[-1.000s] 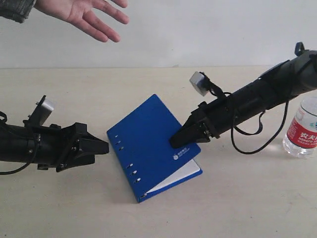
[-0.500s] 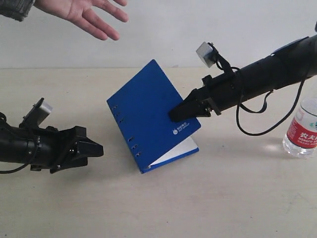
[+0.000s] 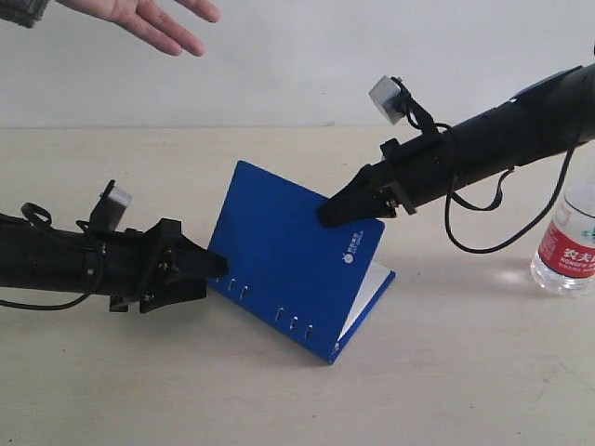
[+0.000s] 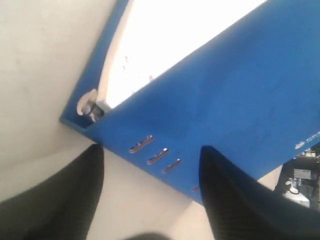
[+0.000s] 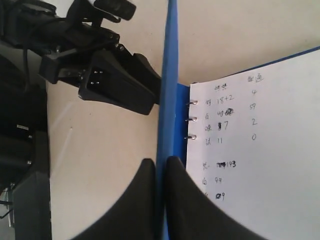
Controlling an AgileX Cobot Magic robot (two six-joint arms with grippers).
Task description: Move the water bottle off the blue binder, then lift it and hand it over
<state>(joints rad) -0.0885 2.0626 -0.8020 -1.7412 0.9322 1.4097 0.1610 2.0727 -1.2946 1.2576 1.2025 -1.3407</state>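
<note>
The blue binder (image 3: 288, 265) stands tilted on its slotted edge, with its cover (image 5: 167, 75) raised off the white written pages (image 5: 250, 150). My right gripper (image 3: 325, 216) is shut on the cover's upper edge, and the right wrist view shows the blue sheet pinched between the right gripper (image 5: 161, 162) fingers. My left gripper (image 3: 216, 265) is open, low on the table, with its tips at the slotted edge. In the left wrist view the left gripper (image 4: 152, 150) fingers stand wide apart before the binder (image 4: 225, 90) slots. The water bottle (image 3: 565, 243) stands upright on the table at the far right, apart from the binder.
A person's open hand (image 3: 153, 20) hovers at the upper left, above the table's back edge. A black cable (image 3: 483, 237) hangs in a loop under my right arm. Bare table lies in front of the binder and between it and the bottle.
The binder's free end swung down to the right while my right gripper kept hold of the cover. My left gripper moved right, up to the slotted edge. The hand drew up and left.
</note>
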